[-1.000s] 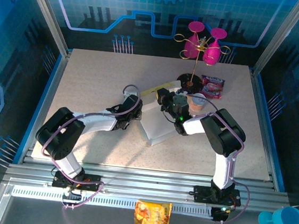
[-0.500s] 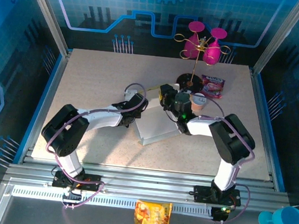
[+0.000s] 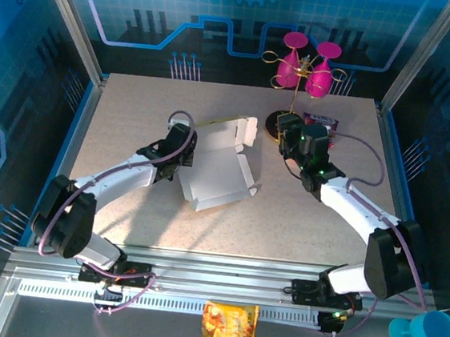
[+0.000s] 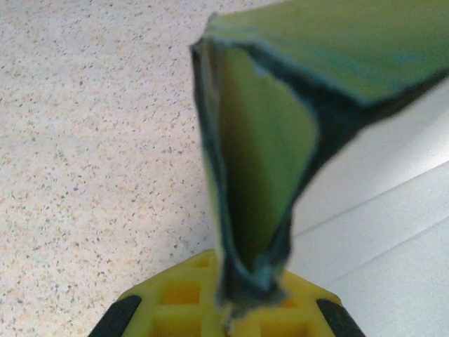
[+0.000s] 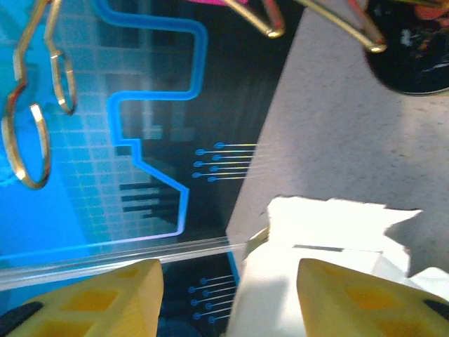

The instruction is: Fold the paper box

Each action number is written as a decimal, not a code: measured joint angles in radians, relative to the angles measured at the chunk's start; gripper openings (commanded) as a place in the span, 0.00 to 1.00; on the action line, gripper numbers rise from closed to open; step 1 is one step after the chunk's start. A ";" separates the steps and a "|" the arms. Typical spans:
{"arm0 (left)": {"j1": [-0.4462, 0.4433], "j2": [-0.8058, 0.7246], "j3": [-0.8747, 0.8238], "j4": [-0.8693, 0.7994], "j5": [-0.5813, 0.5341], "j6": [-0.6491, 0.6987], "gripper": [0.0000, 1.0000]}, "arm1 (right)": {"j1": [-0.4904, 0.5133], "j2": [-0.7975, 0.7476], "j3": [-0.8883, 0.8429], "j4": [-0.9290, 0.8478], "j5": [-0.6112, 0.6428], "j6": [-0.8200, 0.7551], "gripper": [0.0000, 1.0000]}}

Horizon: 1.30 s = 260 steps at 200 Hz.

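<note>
The paper box [image 3: 218,174] lies white side up near the middle of the surface [image 3: 134,111], partly folded. The left claw [image 3: 186,152] sits at the box's left edge, pinched onto a raised flap. The right claw [image 3: 286,135] hangs wide, holding nothing, just right of the box's far flap.

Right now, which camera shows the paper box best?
Top external: the paper box shows whole, white inside up, with some walls partly raised. The left wrist gives a blurred close-up of one yellow flap; the right wrist catches one white flap beyond its fingers.
</note>
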 measured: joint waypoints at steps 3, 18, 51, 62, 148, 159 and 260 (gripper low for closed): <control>0.005 -0.003 0.000 -0.001 0.007 0.004 0.00 | -0.003 0.002 0.010 -0.016 -0.002 -0.003 0.51; 0.025 -0.013 0.003 -0.014 0.062 0.040 0.00 | -0.008 0.034 0.100 -0.124 -0.035 -0.063 0.49; 0.038 -0.012 0.024 -0.062 0.147 0.084 0.00 | -0.007 0.141 0.330 -0.265 -0.112 -0.182 0.47; 0.038 -0.012 0.036 -0.074 0.163 0.087 0.00 | -0.007 0.169 0.375 -0.294 -0.132 -0.207 0.47; 0.038 -0.008 0.092 -0.128 0.225 0.111 0.00 | 0.030 0.317 0.478 -0.441 -0.218 -0.273 0.44; 0.038 -0.007 0.093 -0.131 0.228 0.111 0.00 | 0.031 0.316 0.481 -0.447 -0.219 -0.279 0.44; 0.038 0.010 0.118 -0.152 0.236 0.111 0.00 | 0.033 0.298 0.474 -0.538 -0.234 -0.278 0.40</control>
